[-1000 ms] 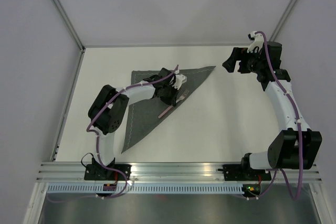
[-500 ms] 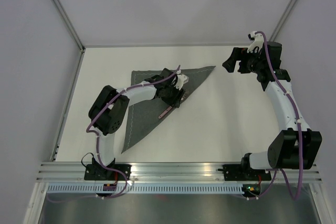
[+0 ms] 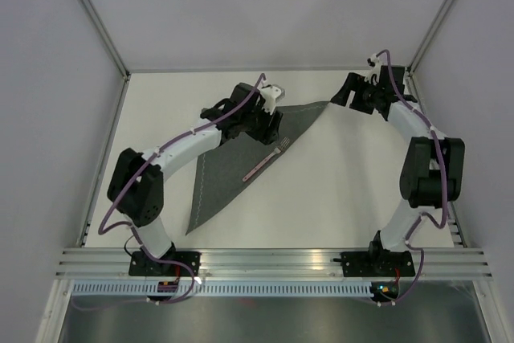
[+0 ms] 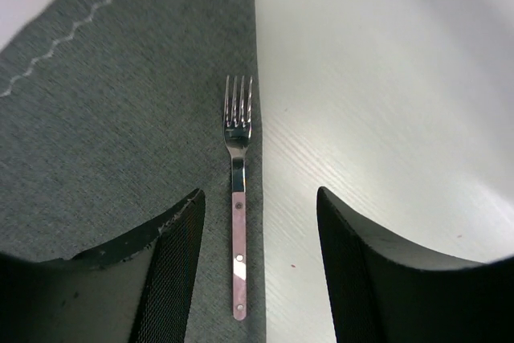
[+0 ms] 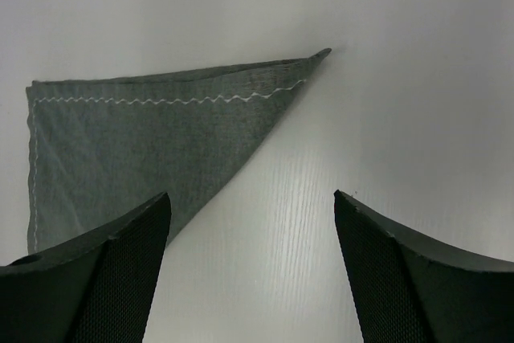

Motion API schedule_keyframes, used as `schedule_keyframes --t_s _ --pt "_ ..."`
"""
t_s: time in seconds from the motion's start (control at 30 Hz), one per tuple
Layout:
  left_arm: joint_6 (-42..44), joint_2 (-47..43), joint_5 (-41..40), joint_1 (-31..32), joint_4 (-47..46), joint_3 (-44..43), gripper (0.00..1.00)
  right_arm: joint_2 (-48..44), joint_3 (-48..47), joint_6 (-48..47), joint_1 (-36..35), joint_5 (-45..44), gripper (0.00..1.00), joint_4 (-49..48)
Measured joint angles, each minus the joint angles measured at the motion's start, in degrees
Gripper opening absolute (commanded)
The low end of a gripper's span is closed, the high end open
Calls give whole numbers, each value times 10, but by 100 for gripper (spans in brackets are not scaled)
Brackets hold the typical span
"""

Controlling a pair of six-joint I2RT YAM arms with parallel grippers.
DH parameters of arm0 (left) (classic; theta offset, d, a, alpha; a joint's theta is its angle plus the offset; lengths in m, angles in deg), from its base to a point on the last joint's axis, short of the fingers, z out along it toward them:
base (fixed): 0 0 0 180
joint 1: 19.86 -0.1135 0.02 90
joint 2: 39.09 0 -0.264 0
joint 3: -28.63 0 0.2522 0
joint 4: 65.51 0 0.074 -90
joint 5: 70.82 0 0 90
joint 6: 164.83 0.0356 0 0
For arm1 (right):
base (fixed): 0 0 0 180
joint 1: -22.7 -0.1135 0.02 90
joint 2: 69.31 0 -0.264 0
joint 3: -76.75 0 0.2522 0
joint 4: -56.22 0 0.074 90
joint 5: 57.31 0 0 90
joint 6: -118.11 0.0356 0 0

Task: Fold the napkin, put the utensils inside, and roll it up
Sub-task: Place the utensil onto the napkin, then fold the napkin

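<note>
Grey napkin — folded to triangle, lay flat. Fork rested along its diagonal fold edge, tines far-right, pink handle near-left. Left gripper nearer — jaws spread, empty, fork's long axis running out between them. Right gripper spread, empty, hovered by napkin's far-right corner.

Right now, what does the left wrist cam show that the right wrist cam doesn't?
Left wrist only: the fork, lying on the napkin right along its diagonal edge, tines pointing away from the camera, pink handle nearer.

Right wrist only: the napkin's pointed corner and the square corner. No fork shows in that view.

Both: the grey napkin lying flat on the white table, and each camera's own fingers. The left gripper and right gripper are both open, holding nothing.
</note>
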Motion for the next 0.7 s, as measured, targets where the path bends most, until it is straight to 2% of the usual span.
schedule_keyframes --t_s 0.23,0.47,0.7 --pt "-37 -110 -3 0 -15 47 64 168 -2 86 0 9 86 -97" --pt "-53 -165 -18 0 -18 113 65 195 9 158 0 7 84 -193" --pt "-66 -190 -28 0 -21 135 65 238 -7 199 0 5 77 -259"
